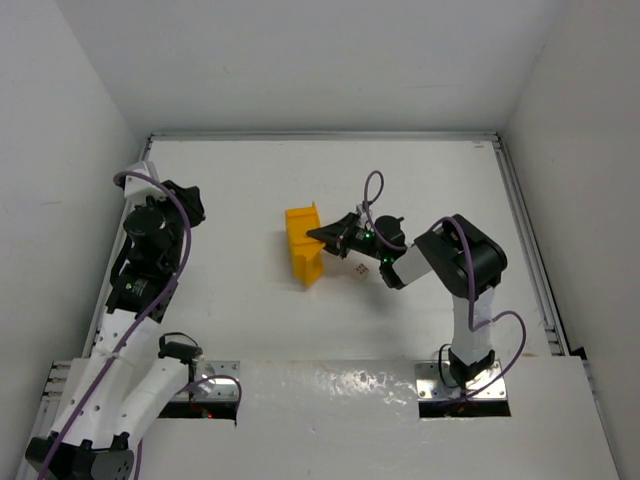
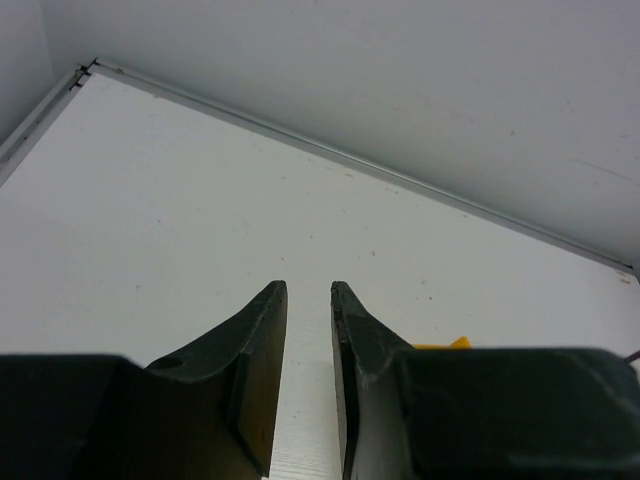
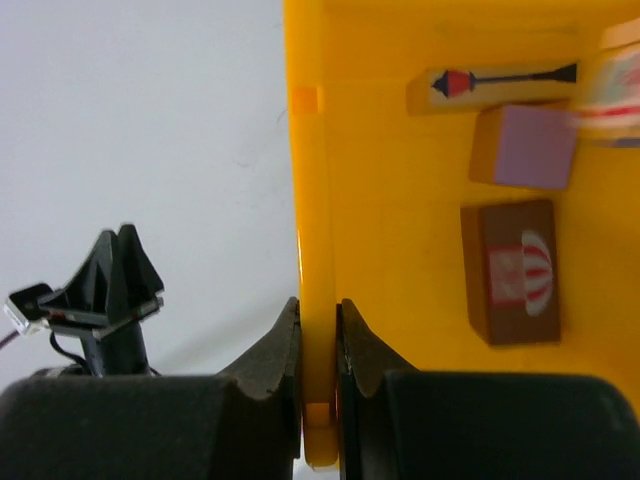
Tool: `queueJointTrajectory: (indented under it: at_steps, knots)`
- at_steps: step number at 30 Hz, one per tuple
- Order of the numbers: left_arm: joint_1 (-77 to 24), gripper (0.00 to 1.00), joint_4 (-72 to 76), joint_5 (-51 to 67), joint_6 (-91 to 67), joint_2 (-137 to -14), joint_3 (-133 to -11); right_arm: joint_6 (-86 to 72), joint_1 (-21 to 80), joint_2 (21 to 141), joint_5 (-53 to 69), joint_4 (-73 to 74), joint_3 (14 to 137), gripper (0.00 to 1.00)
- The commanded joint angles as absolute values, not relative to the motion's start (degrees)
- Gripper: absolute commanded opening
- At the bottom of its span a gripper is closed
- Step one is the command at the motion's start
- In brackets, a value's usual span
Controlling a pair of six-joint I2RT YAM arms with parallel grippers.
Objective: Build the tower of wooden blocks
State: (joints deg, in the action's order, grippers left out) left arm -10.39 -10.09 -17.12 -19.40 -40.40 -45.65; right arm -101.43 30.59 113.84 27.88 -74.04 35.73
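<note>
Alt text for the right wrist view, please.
The right gripper is shut on the wall of a yellow bin. Inside the bin lie a brown block, a purple block and a tan block. White table shows at left.

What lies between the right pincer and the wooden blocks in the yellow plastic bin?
Only bare bin interior, in the right wrist view. The right pincer clamps the wall of the yellow plastic bin; the nearest, dark brown wooden block lies further inside.
</note>
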Motion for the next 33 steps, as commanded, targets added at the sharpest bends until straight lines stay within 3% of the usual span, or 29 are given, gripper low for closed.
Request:
queueJointTrajectory:
  at_steps: [1, 5, 9, 14, 18, 22, 27, 30, 33]
  knots:
    - [-9.67, 0.22, -7.74, -15.73, -19.42, -40.87, -46.41, -105.35, 30.41, 116.25, 26.27, -97.03, 42.24, 0.00]
    - [-9.67, 0.22, -8.52, -17.49, -19.42, -40.25, -46.32, -101.86, 32.70, 108.64, 23.83, -96.86, 31.57, 0.00]
    - [-9.67, 0.22, -7.30, -14.68, -19.34, -41.40, -46.41, -107.02, 31.55, 117.57, 25.39, -96.94, 42.77, 0.00]
    - [-9.76, 0.24, -8.00, -16.36, -19.42, -41.04, -46.23, -102.57, 35.51, 110.66, 21.01, -96.86, 34.45, 0.00]
    - [-9.76, 0.27, -7.21, -14.94, -19.51, -42.10, -45.97, -108.27, 33.66, 116.63, 21.36, -97.03, 43.24, 0.00]
    - [-9.84, 0.29, -8.17, -16.88, -19.69, -42.01, -46.14, -100.64, 36.82, 107.67, 19.52, -96.86, 29.28, 0.00]
    - [-9.76, 0.38, -7.64, -14.59, -19.69, -43.24, -45.97, -106.44, 35.94, 117.95, 22.23, -97.03, 39.30, 0.00]
    - [-9.58, 0.42, -8.00, -15.82, -19.69, -43.07, -46.14, -102.22, 37.97, 109.62, 18.66, -97.03, 29.57, 0.00]
    - [-9.05, 0.48, -7.38, -13.71, -19.95, -43.77, -46.32, -101.07, 35.08, 108.01, 19.50, -96.86, 36.25, 0.00]
